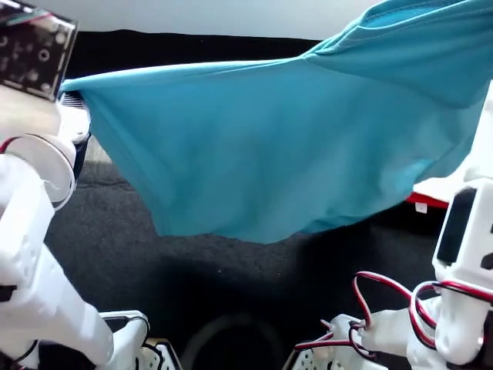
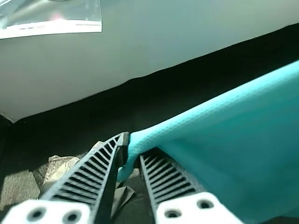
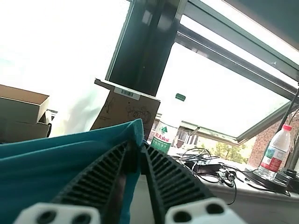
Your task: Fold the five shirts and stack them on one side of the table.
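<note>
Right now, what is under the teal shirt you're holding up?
Under the teal shirt, held by the left gripper and right gripper, bare black table shows, with a crumpled pale cloth below the left-held corner. The table's middle is hidden behind the shirt.

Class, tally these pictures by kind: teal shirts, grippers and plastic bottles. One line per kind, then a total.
Teal shirt: 1
Grippers: 2, the left gripper and the right gripper, both shut on it
Bottles: 2, a green-capped bottle and a red-capped bottle
Total: 5
</note>
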Controlling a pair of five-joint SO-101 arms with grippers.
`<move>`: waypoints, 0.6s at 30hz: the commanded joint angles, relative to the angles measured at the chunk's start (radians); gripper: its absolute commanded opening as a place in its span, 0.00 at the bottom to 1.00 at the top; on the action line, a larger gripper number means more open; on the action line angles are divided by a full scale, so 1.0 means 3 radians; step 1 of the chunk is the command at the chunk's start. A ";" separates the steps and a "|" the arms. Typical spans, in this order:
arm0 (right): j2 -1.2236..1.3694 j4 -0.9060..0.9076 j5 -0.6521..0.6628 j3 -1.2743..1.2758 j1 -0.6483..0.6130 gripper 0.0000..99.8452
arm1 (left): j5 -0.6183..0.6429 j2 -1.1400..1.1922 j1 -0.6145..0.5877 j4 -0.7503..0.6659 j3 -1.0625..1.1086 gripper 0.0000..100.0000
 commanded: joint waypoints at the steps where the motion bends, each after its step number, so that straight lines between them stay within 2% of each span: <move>1: -0.0151 0.0023 -0.0020 -0.0069 0.0074 0.01 | 0.0000 -0.0212 -0.0069 -0.0026 0.0028 0.01; 7: -0.0361 0.0269 -0.0036 -0.0069 0.0074 0.01 | 0.0000 -0.0703 -0.0090 0.0143 0.0038 0.01; 18: -0.0570 0.0320 -0.0056 -0.0059 0.0069 0.01 | -0.0005 -0.0928 -0.0621 0.0143 0.0095 0.01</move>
